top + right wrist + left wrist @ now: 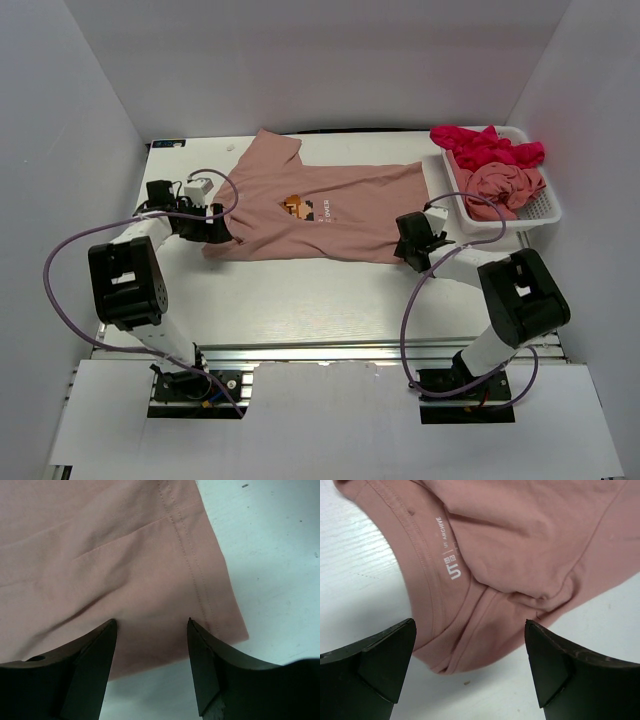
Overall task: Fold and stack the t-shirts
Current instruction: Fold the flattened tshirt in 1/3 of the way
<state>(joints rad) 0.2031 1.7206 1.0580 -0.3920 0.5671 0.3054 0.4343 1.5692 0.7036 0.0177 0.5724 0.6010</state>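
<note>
A salmon-pink t-shirt (pixel 340 215) with a small pixel-art chest print (pixel 296 207) lies spread flat across the table, its neck to the left and its hem to the right. My left gripper (pixel 222 230) stands wide open at the neck end. In the left wrist view its fingertips straddle the folded collar (pixel 445 645) with the printed neck label (pixel 452 565). My right gripper (pixel 412 247) is open at the shirt's near hem corner. The stitched hem (pixel 200 580) runs just past its tips, with pink cloth (pixel 100 555) between them. Neither gripper holds anything.
A white mesh basket (pixel 548 214) stands at the back right. It holds a magenta-red t-shirt (pixel 485 147) and a bunched salmon-pink one (pixel 505 187). White walls close in the table (pixel 300 300) on three sides. Purple cables loop beside both arms.
</note>
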